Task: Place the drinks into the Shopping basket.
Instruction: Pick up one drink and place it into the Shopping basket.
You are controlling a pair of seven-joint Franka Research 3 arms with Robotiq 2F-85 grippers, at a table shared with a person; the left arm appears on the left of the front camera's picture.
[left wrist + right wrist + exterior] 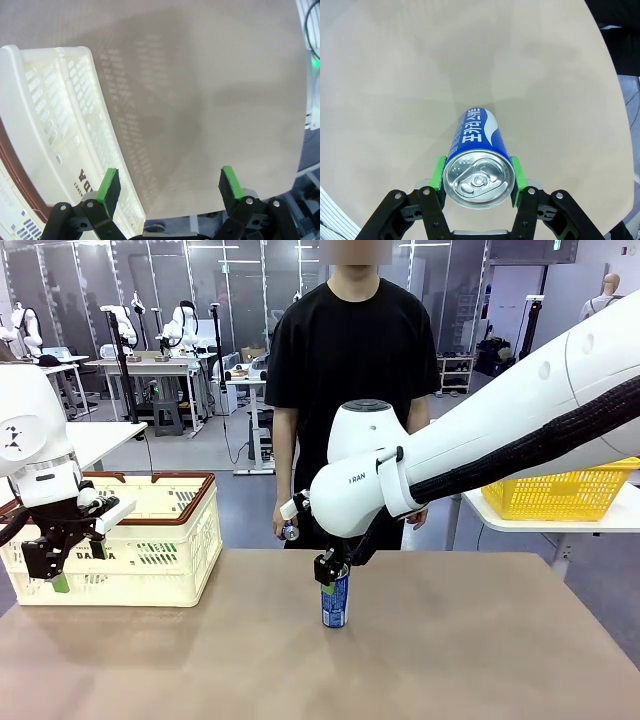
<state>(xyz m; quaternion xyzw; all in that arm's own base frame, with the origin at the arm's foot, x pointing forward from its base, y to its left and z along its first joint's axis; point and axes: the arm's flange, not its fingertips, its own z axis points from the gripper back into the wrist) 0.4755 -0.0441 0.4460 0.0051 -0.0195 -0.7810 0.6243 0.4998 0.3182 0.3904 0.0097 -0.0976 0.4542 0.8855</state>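
Clamping an upright blue can [335, 606] by its top is the right gripper [477, 172]; the left gripper [170, 183] hangs open beside the basket [50, 115].

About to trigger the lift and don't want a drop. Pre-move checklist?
1. Right end effector shut on the blue can, pads on both sides: ok.
2. Can upright: ok.
3. Shopping basket at the table's left, top open: ok.
4. Left end effector open, by the basket's front wall; clear of the carry path: cannot tell.
5. Person's hand off the table: ok.
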